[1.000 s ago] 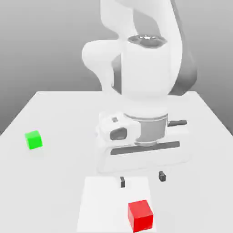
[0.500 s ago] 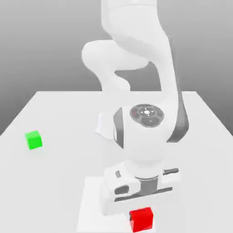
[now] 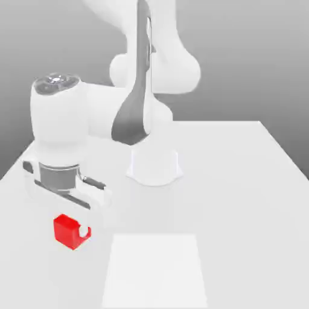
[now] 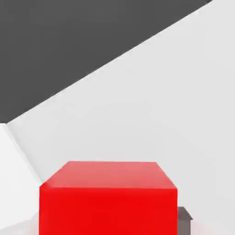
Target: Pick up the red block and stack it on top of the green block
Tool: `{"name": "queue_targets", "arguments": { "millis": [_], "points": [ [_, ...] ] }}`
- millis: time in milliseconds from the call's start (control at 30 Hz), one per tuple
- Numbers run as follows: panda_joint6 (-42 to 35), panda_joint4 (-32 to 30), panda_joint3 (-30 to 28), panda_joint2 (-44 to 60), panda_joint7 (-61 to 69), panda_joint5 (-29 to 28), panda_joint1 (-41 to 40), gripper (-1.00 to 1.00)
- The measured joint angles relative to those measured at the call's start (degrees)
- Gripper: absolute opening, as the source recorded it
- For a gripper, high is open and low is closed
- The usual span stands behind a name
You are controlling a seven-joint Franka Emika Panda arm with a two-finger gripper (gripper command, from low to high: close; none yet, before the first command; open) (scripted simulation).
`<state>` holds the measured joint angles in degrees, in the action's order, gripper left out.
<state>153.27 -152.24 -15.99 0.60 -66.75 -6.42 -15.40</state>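
Observation:
The red block (image 3: 64, 229) hangs under the white hand at the exterior view's left, with my gripper (image 3: 72, 230) shut on it. One pale fingertip (image 3: 85, 232) shows against the block's side. In the hand view the red block (image 4: 108, 202) sits close in front of the camera, with a dark finger pad (image 4: 184, 219) pressed beside it. The green block is hidden; the hand and wrist cover the spot at the left of the table.
The white table (image 3: 241, 181) stretches to the exterior view's right. A brighter white square patch (image 3: 156, 271) lies at the front middle. The arm's round base (image 3: 154, 166) stands at the middle back, and the arm reaches left from it.
The gripper dropped onto the red block at the front, shut on it, and swung it to the exterior view's left. The green block, visible before, is now covered.

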Motion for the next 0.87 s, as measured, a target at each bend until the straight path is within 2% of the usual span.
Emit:
{"name": "queue_targets", "arguments": {
  "millis": [500, 633, 733, 767, 867],
  "points": [
    [-0.2, -12.7, -13.2, -13.6, -36.6, -8.0, -30.3, -1.0],
    [6.1, -13.1, -15.3, -7.4, -34.1, -2.4, -28.8, -1.0],
    [11.8, -13.1, -14.9, -0.9, -27.4, 7.3, -26.9, -1.0],
    [13.5, -13.0, -12.9, 1.1, -24.9, 10.9, -27.8, 1.0],
    [13.5, -13.0, -12.9, 1.1, -24.9, 10.9, -27.6, 1.0]
  ]
}}
